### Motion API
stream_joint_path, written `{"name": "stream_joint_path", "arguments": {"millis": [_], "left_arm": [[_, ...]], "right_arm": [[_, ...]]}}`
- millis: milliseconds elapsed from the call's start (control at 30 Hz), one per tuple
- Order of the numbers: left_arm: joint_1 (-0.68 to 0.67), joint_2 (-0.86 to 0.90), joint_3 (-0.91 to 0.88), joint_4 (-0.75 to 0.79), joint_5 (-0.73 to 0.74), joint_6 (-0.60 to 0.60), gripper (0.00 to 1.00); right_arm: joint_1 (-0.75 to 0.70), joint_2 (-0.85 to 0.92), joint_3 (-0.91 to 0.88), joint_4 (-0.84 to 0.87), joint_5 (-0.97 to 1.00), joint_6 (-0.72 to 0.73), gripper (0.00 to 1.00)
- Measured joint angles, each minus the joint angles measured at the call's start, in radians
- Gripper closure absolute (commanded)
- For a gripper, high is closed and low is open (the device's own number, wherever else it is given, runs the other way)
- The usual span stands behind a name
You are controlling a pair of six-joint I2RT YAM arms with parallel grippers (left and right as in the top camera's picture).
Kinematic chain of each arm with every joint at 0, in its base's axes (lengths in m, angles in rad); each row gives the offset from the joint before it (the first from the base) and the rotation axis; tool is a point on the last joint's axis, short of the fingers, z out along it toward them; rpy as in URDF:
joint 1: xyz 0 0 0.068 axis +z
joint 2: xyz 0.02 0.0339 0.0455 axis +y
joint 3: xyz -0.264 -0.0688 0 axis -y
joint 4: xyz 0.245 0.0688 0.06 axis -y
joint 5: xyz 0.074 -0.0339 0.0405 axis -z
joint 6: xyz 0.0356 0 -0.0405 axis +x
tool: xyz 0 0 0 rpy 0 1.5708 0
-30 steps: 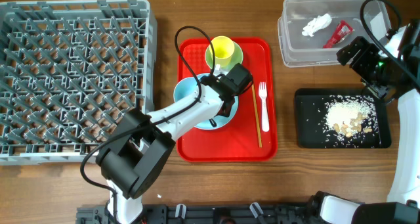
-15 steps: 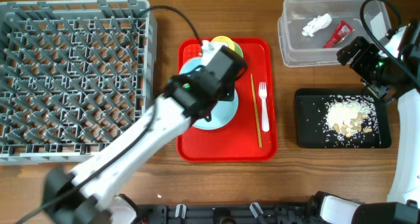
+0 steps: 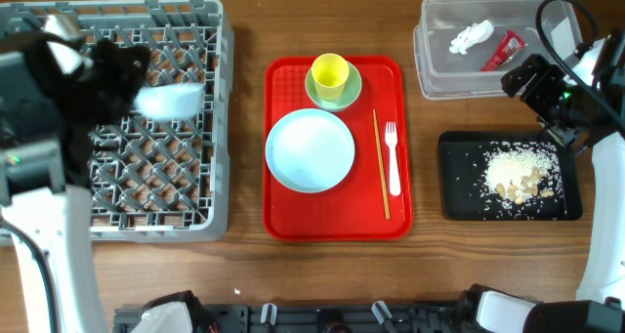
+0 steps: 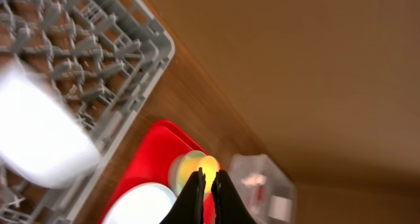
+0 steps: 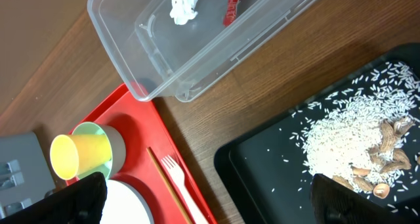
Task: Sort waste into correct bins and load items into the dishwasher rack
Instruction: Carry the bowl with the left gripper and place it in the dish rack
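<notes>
The left hand [image 4: 209,184] is clenched, its fingers nearly together with nothing between them. The small pale bowl [image 3: 171,101] shows as a blur over the dishwasher rack [image 3: 223,128]; whether it rests on the pegs cannot be told. On the red tray [image 3: 283,216] lie the pale-blue plate [image 3: 311,150], the yellow cup [image 3: 329,74] on its green saucer [image 3: 352,89], the chopsticks [image 3: 381,177] and the white fork [image 3: 393,162]. The right hand [image 5: 210,201] is spread wide and empty above the counter [image 3: 244,20], near the clear tub [image 3: 430,69] and the black tray [image 3: 454,201].
</notes>
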Motion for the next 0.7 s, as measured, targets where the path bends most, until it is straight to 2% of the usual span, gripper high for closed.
{"name": "stream_joint_path", "arguments": {"millis": [133,167,267,333,433,567,700], "left_arm": [[0.197,0.177,0.001,0.026,0.264,-0.008,0.95],[0.233,0.235,0.001,0.026,0.328,-0.007,0.91],[0.271,0.341,0.000,0.021,0.459,0.063,0.69],[0.271,0.358,0.000,0.008,0.509,0.140,0.64],[0.270,0.352,0.001,0.019,0.549,0.224,0.48],[0.262,0.328,0.002,-0.017,0.491,0.333,0.45],[0.154,0.291,0.002,-0.102,0.095,0.455,0.44]], "right_arm": [[0.000,0.000,0.000,0.000,0.000,0.000,0.00],[0.000,0.000,0.000,0.000,0.000,0.000,0.00],[0.000,0.000,0.000,0.000,0.000,0.000,0.00],[0.000,0.000,0.000,0.000,0.000,0.000,0.00],[0.000,0.000,0.000,0.000,0.000,0.000,0.00],[0.000,0.000,0.000,0.000,0.000,0.000,0.00],[0.000,0.000,0.000,0.000,0.000,0.000,0.00]]}}
